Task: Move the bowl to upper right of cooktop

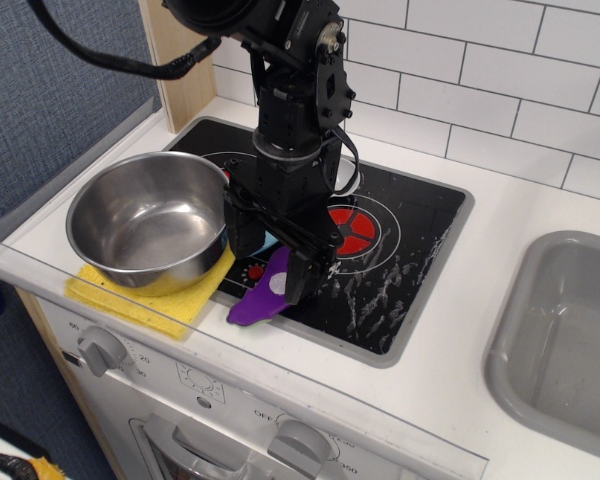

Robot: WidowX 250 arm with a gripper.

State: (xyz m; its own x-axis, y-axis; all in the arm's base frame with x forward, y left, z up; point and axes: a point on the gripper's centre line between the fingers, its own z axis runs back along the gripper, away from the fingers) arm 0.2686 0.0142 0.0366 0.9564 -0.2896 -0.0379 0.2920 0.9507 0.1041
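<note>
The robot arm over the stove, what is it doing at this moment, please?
The arm's gripper hangs low over the front of the cooktop, just right of the steel bowl. It does not appear to hold the bowl yet. The bowl sits at the front left, on a yellow cloth, partly over the cooktop's left edge. A purple object lies right under the gripper. The jaws are open. The sink is at the right.
</note>
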